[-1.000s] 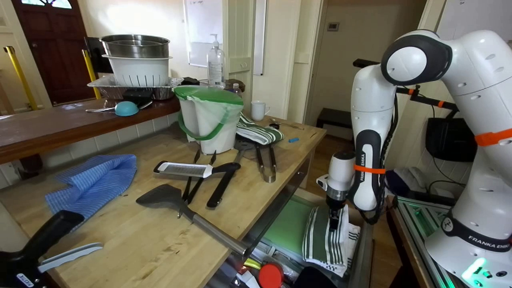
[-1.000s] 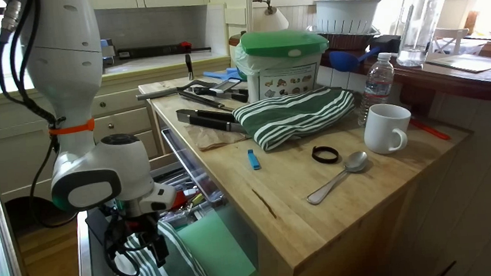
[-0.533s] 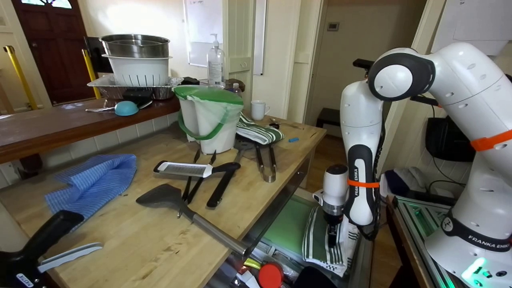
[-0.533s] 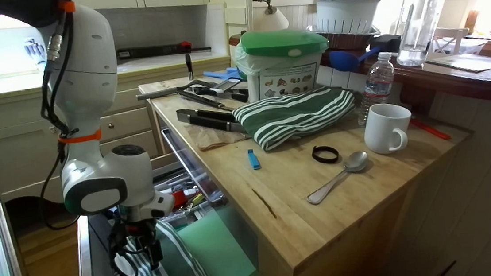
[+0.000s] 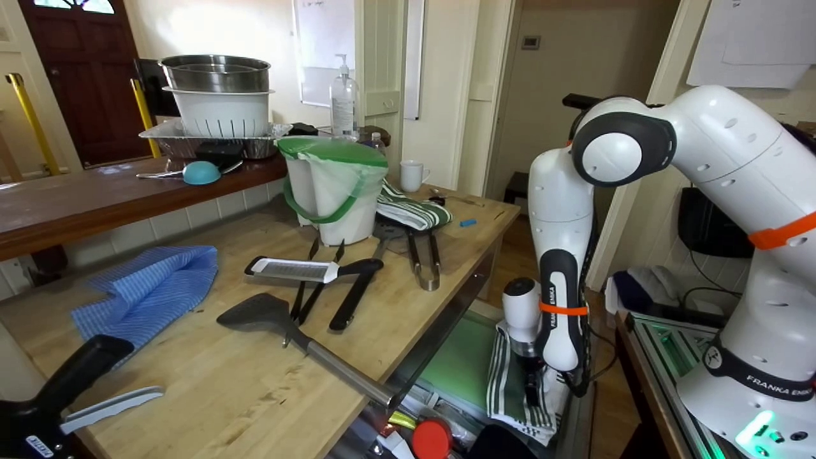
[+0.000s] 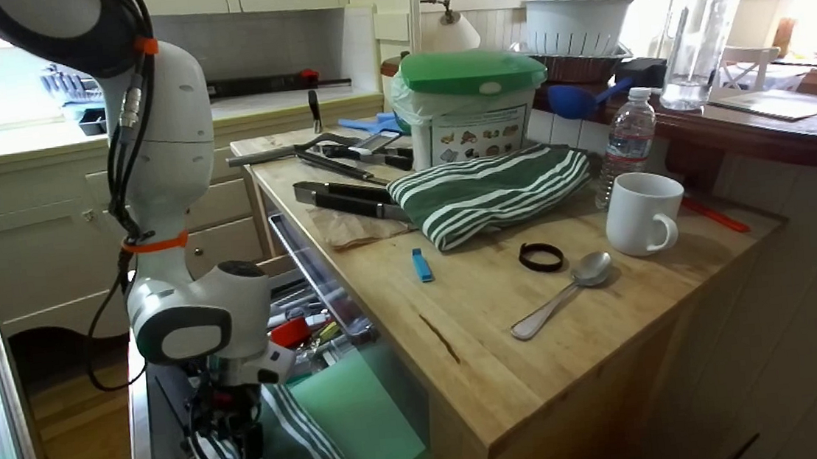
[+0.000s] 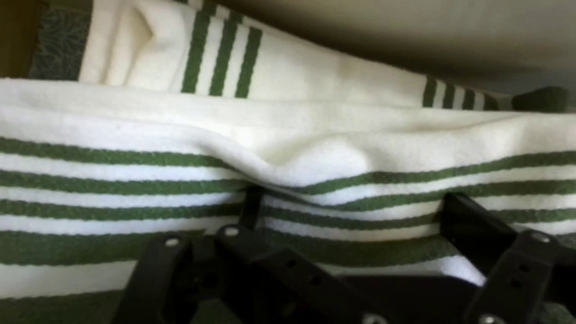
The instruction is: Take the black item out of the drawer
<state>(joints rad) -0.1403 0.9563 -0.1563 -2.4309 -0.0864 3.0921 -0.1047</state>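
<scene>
The drawer (image 5: 581, 408) stands pulled out below the counter and shows in both exterior views (image 6: 140, 423). A black rounded item (image 5: 501, 444) lies in it beside a red lid, cut off by the bottom edge of an exterior view. A folded green-white striped cloth (image 5: 503, 389) lies on the green lining. My gripper (image 5: 531, 392) is down on this cloth, also in an exterior view (image 6: 251, 444). In the wrist view the gripper (image 7: 353, 211) is open. Its fingertips stand wide apart and press into the cloth (image 7: 135, 184), which dips and wrinkles between them. The black item is not in the wrist view.
The wooden counter (image 6: 474, 305) overhangs the drawer, with its edge close to the arm. On it are a green-lidded bucket (image 5: 344, 191), a spatula (image 5: 261, 312), tongs (image 6: 346, 198), another striped cloth (image 6: 493, 185) and a white mug (image 6: 640, 216). Utensils and a red lid (image 5: 431, 438) fill the drawer's other part.
The arm has come down. My gripper has gone from above the striped cloth in the drawer to pressing on it, and the cloth has shifted and creased a little.
</scene>
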